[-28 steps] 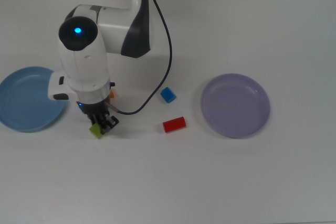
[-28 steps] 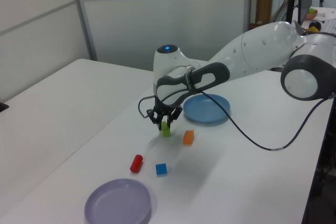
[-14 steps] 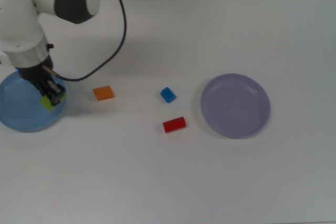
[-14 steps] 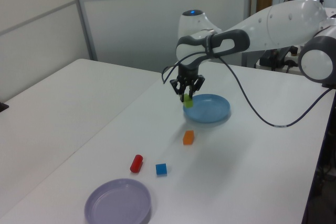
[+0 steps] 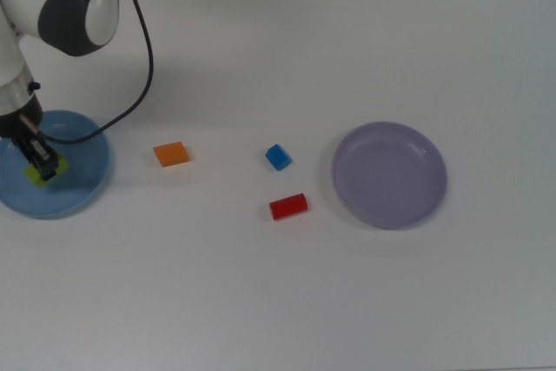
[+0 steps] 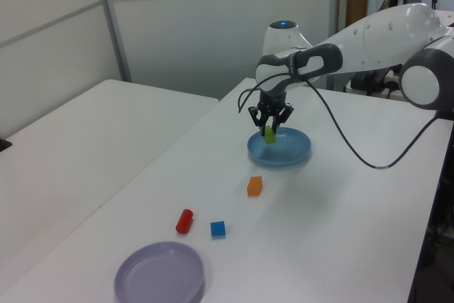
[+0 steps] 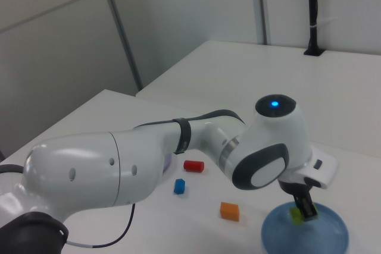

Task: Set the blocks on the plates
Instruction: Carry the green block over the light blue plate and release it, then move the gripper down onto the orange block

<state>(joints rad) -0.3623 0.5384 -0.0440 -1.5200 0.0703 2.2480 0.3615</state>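
Observation:
My gripper [image 5: 41, 166] [image 6: 269, 133] [image 7: 302, 211] is shut on the lime-green bar [image 5: 39, 172] [image 6: 270, 135] [image 7: 297, 215] and holds it low over the light blue plate [image 5: 82, 190] [image 6: 291, 152] [image 7: 324, 237] at the top view's far left. On the table lie the orange slab [image 5: 171, 154] [image 6: 255, 186] [image 7: 229, 211], the small blue cube [image 5: 278, 157] [image 6: 218, 228] [image 7: 179, 187] and the red cylinder-like piece [image 5: 287, 207] [image 6: 184, 221] [image 7: 193, 166]. The pale lavender plate [image 5: 390, 175] [image 6: 160, 273] sits at the top view's right with nothing on it.
The arm's white links and a black cable [image 5: 139, 84] reach in from the top view's upper left. In the right view the arm's bulk [image 7: 149, 165] hides most of the lavender plate. A second white table [image 6: 85, 133] adjoins on the left view's left.
The gripper has carried the lime-green bar from the table beside the orange slab leftward in the top view, past the blue plate's rim, to over the plate's middle, and is higher now.

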